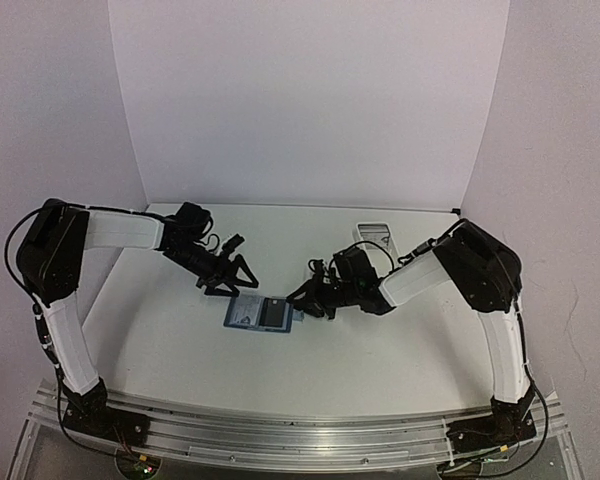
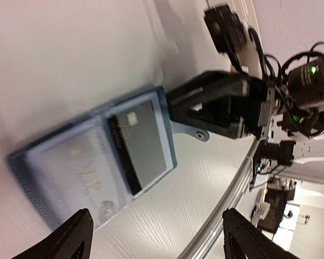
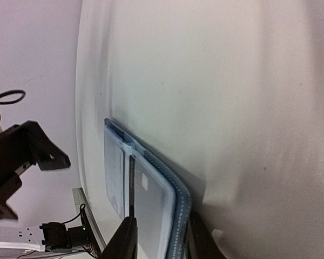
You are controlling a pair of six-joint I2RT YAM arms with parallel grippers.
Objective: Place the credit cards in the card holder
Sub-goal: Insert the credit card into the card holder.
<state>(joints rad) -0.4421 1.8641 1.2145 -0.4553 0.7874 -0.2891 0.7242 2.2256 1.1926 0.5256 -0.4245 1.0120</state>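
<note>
Card holder [image 1: 263, 314] open on the table [image 1: 170, 335], card [image 2: 143, 143] on one page.
Your left gripper [image 1: 230, 288] hovers spread wide; the right gripper [image 1: 302, 303] straddles the holder's edge, grip unclear.

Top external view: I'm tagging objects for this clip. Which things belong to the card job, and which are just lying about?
Job: card holder, lying open; striped card and pale card on its pages; left gripper and right gripper beside it.
Lying about: white tray at the back.
</note>
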